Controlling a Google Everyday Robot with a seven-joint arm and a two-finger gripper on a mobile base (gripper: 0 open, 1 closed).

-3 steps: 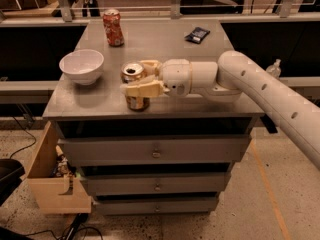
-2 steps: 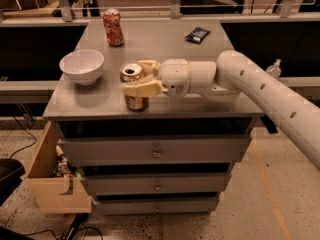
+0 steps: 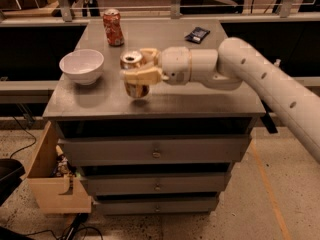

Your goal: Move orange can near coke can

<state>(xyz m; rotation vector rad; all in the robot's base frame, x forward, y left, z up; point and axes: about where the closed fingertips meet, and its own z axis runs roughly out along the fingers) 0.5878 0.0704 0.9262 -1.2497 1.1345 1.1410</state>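
The orange can (image 3: 134,84) is held upright just above the middle of the grey cabinet top (image 3: 200,91); its silver top shows. My gripper (image 3: 138,66) reaches in from the right with its tan fingers (image 3: 142,76) shut around the can's upper body. The coke can (image 3: 113,27), red with white markings, stands upright at the back left of the top, well behind the orange can.
A white bowl (image 3: 81,66) sits left of the orange can. A small dark packet (image 3: 197,34) lies at the back right. An open wooden box (image 3: 50,181) stands on the floor at the cabinet's left. A rail runs behind the cabinet.
The orange can, held in the gripper, has shifted slightly; otherwise nothing has visibly changed.
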